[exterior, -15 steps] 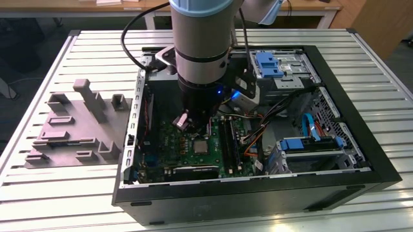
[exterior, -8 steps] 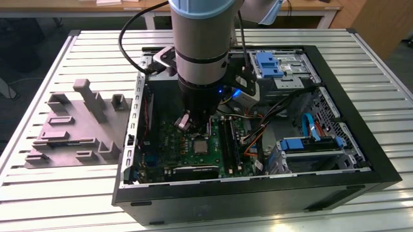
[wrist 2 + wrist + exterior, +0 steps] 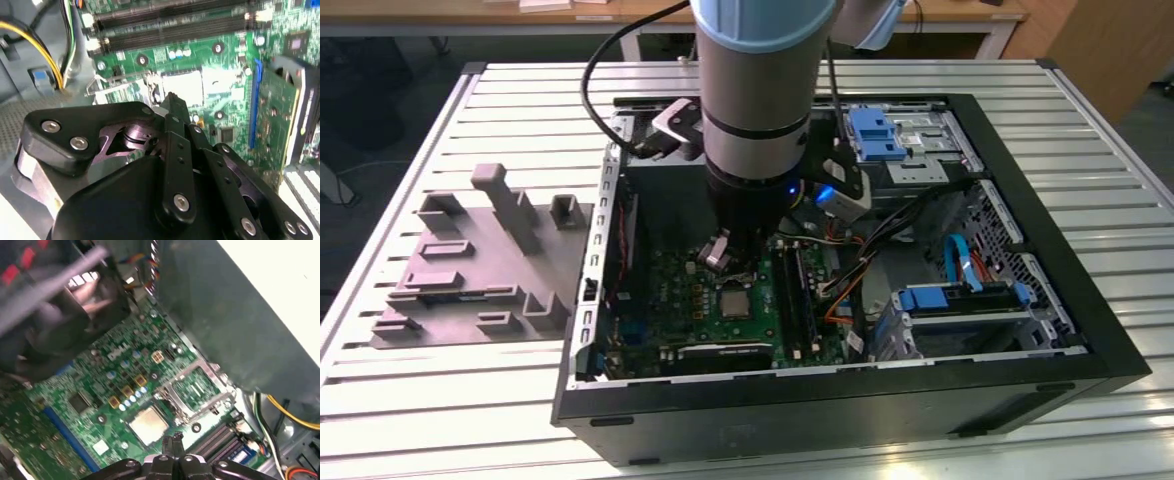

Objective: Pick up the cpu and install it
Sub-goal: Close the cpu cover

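Observation:
The cpu (image 3: 148, 424) is a small pale metal square lying flat in the motherboard socket, whose silver-framed lid (image 3: 198, 389) stands swung open beside it. In the exterior view the cpu (image 3: 734, 298) sits mid-board inside the open computer case. My gripper (image 3: 724, 257) hangs just above and behind it. In the first wrist view the gripper (image 3: 172, 441) has its two black fingertips pressed together, empty, a short way off the chip's edge. The second wrist view looks along the gripper (image 3: 170, 98) toward the cpu (image 3: 182, 86).
Black memory slots (image 3: 790, 290) run beside the socket and an expansion card (image 3: 272, 107) stands on its other side. Yellow and black cables (image 3: 50, 55) hang near the case wall (image 3: 220, 315). A grey moulded tray (image 3: 480, 260) lies outside the case at the exterior view's left.

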`<state>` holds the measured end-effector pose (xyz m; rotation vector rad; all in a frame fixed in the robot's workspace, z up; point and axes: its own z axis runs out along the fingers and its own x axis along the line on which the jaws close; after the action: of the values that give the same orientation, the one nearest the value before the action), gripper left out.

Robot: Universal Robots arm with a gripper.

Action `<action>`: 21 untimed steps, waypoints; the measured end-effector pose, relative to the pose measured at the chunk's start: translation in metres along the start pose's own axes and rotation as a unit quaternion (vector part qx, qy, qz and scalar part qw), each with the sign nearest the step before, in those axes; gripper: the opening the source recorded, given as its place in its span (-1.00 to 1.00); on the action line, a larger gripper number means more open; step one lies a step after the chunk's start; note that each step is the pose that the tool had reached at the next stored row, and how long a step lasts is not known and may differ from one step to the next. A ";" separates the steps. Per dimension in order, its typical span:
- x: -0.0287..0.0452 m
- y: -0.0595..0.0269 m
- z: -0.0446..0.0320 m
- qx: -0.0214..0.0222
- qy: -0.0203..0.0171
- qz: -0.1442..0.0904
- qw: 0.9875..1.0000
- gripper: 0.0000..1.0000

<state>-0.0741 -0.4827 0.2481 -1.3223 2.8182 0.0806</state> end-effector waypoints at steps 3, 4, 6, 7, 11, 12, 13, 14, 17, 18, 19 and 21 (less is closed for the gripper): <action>-0.0056 -0.0045 0.0024 0.000 0.000 -0.001 1.000 -0.79; -0.0067 -0.0054 0.0029 0.000 0.000 -0.002 1.000 -0.79; -0.0077 -0.0062 0.0032 0.000 0.000 -0.004 1.000 -0.79; -0.0078 -0.0063 0.0031 0.000 0.000 -0.005 1.000 -0.79; -0.0080 -0.0063 0.0035 -0.004 -0.003 -0.021 1.000 -0.79; -0.0080 -0.0063 0.0039 -0.005 -0.003 -0.030 1.000 -0.79; -0.0079 -0.0064 0.0041 -0.005 -0.003 -0.038 0.999 -0.79; -0.0080 -0.0064 0.0043 -0.006 -0.002 -0.045 0.999 -0.79; -0.0097 -0.0060 0.0048 -0.006 -0.002 -0.049 0.999 -0.79; -0.0107 -0.0054 0.0050 -0.006 -0.002 -0.050 0.999 -0.79; -0.0117 -0.0047 0.0051 -0.006 -0.003 -0.050 0.999 -0.79; -0.0136 -0.0042 0.0056 -0.009 -0.006 -0.051 0.999 -0.79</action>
<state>-0.0622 -0.4746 0.2429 -1.4604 2.7415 0.1109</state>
